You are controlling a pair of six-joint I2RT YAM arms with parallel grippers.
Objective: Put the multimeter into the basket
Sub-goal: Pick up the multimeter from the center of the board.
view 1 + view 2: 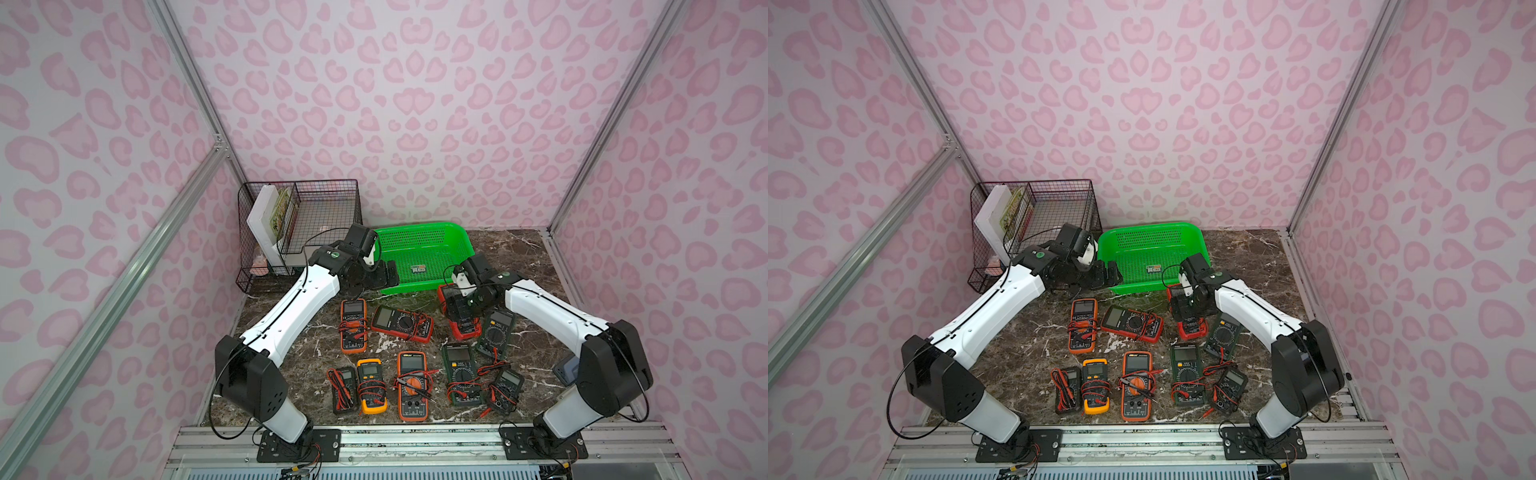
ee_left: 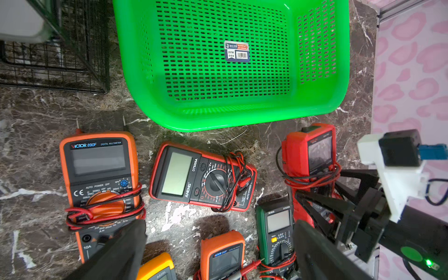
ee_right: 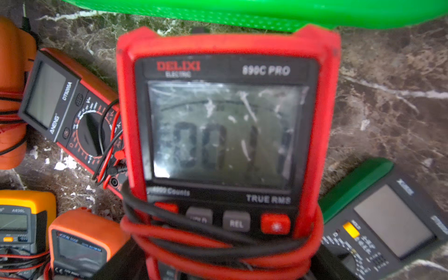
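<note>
Left wrist view: right fingers (image 3: 116, 269) clamp the red multimeter (image 3: 225, 121); left fingers (image 2: 116, 254) spread wide, holding nothing. Nine multimeters (image 1: 401, 324) in all, one green basket (image 2: 218, 118).

the red multimeter (image 3: 223, 131), a delixi 890c pro with a big grey screen showing digits, has red and black leads (image 3: 218, 244) wound round its lower half. it's just in front of the basket (image 2: 230, 118), by the near right corner, screen end toward it and seemingly tipped up, its lower body pinched by the right gripper (image 2: 317, 186). the basket is bright green perforated plastic, wide-rimmed, upright, a small label (image 2: 237, 51) on its floor.
</note>
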